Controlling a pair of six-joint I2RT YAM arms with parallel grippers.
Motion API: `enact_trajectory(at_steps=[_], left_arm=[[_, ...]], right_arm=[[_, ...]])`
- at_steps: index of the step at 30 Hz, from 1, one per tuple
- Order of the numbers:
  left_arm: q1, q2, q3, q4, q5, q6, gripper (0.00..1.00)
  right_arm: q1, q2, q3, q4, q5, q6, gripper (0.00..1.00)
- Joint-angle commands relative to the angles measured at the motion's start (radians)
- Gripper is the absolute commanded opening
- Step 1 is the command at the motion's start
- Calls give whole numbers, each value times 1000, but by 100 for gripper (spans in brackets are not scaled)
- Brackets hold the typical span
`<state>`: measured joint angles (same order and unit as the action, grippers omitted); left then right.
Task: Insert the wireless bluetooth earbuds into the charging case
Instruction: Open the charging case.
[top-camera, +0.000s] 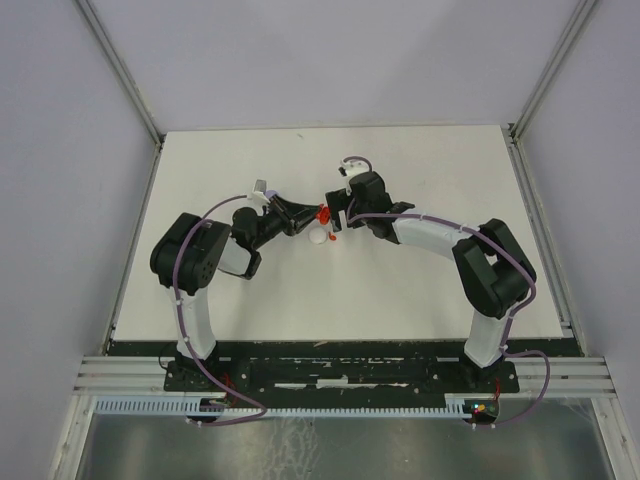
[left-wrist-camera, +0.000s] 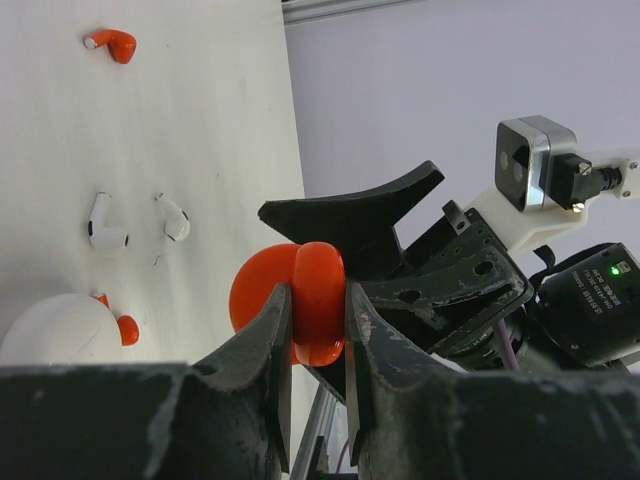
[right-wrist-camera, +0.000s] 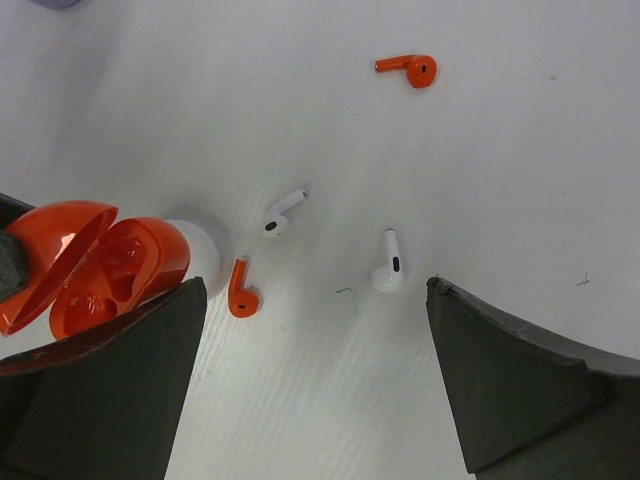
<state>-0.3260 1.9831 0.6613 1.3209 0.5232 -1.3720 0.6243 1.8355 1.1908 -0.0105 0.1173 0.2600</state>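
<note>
The left claw (left-wrist-camera: 318, 305) is pinching an open red case (right-wrist-camera: 90, 265). Its two fingers are pressed against the case from either side, holding it up off the table (top-camera: 420, 290) near the middle. The case is hinged open like a clam, and the right wrist view looks straight into the moulded hollows inside.

The right claw (right-wrist-camera: 315, 300) is spread wide with nothing between its fingers. One of those fingers (right-wrist-camera: 110, 390) sits just beside the red case, and I cannot tell whether the two touch. Seen from the left wrist, the camera on the right wrist (left-wrist-camera: 535, 165) hangs behind that finger. A small green light (left-wrist-camera: 613, 270) glows on the black housing next to it.

The earbuds lie loose on the table under the claws. One red earbud (right-wrist-camera: 240, 290) is right up against a round white case (right-wrist-camera: 203, 250), which sits on the table below the held red one. Two white earbuds (right-wrist-camera: 283, 213) lie near each other a little further out, apart and pointing different ways. A second red earbud (right-wrist-camera: 410, 68) lies well apart from the rest, towards the far side. A lavender sliver (right-wrist-camera: 55, 3) shows at the very top edge of the right wrist view, too cut off to name.

If either case carries any marking, it is too small to read from here.
</note>
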Motion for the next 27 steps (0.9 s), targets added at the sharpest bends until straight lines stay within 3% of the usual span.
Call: enact_trajectory(at_steps=[1,15,27], left_arm=[[-22,-38,31,97,29,-56,5],[-25,-5,27,247,36,-186,5],[-62,13,63,268,18,-221,4]], right_arm=[[-3,7,42,80,-24,26,100],[-28,37,62,146,-70,41,100],[-27,88,121,129,-92,65,100]])
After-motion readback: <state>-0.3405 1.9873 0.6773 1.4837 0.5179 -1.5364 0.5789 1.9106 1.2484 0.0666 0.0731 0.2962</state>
